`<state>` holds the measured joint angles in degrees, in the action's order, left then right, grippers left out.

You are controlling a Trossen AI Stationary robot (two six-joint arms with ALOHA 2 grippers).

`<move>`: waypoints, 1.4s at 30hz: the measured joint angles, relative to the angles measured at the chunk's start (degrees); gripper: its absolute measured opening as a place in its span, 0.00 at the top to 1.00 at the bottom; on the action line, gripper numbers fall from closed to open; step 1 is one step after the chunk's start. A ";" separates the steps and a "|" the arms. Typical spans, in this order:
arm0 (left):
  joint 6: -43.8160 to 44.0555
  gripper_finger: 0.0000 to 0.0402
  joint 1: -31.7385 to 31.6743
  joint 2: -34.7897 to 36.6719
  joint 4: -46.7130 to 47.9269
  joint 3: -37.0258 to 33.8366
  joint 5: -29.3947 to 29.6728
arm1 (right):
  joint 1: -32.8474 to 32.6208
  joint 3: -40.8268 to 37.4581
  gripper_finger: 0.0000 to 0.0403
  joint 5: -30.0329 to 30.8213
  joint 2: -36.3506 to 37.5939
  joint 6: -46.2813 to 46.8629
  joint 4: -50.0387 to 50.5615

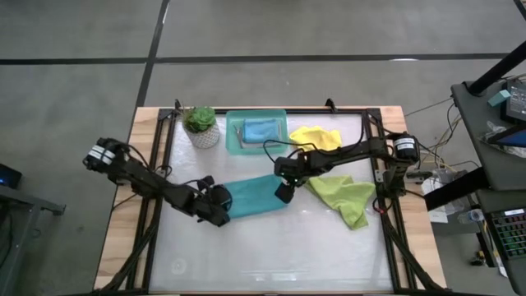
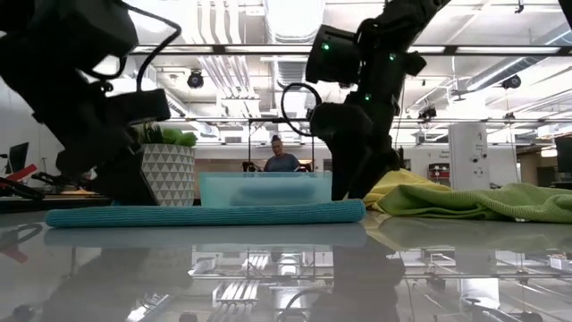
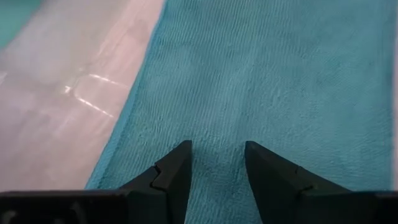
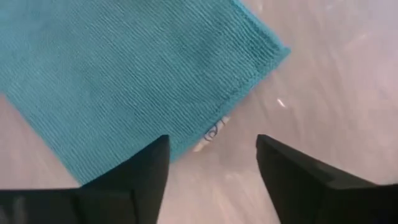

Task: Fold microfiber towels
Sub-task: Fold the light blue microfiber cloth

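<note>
A teal-blue microfiber towel (image 1: 255, 196) lies folded into a flat strip in the middle of the table (image 2: 206, 215). My left gripper (image 1: 220, 205) is open at the towel's left end, slanting down, its fingertips over the cloth (image 3: 216, 152). My right gripper (image 1: 283, 191) is open above the towel's right end, with the towel's corner and small label (image 4: 211, 132) below its fingers and nothing between them. A lime green towel (image 1: 345, 197) lies crumpled at the right. A yellow towel (image 1: 316, 136) lies behind it. Another blue towel (image 1: 260, 130) lies folded in the teal tray (image 1: 238, 141). My left gripper's open fingers (image 3: 177, 165) come slanting down from the table's left onto the towel's left end (image 3: 217, 118). I cannot tell whether the tips touch the cloth. The towel lies flat on the table.
A potted plant in a white patterned pot (image 1: 201, 125) stands at the back left beside the tray. A black frame (image 1: 374, 148) runs along the table's sides. The table's near half (image 1: 271, 255) is bare. A person (image 2: 281, 161) stands in the room behind.
</note>
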<state>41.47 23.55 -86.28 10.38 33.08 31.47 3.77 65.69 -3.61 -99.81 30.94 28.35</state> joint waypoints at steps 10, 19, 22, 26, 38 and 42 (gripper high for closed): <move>0.15 0.67 0.02 -1.50 -0.39 0.14 0.30 | 0.00 -7.51 0.34 -7.58 0.02 4.03 -17.50; 0.15 0.67 0.07 -1.31 -0.20 0.18 -0.07 | 0.00 -11.43 0.42 -8.35 -0.07 4.37 -31.43; 0.04 0.67 0.07 -1.23 0.11 0.44 -0.35 | 0.00 -13.48 0.43 -8.30 -0.07 5.53 -35.36; -0.07 0.67 0.07 -1.14 0.17 0.52 -0.46 | 0.00 -15.81 0.43 -6.59 -0.07 5.73 -40.08; -0.11 0.67 0.07 -1.07 0.11 0.50 -0.46 | -0.11 -19.17 0.44 -6.37 -0.07 5.72 -47.53; -0.15 0.67 0.09 -1.07 0.10 0.50 -0.44 | -0.11 -19.17 0.44 -6.37 -0.07 5.58 -47.48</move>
<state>41.32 23.64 -87.35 10.48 33.58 31.03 3.66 46.52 -9.98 -99.88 36.51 -19.12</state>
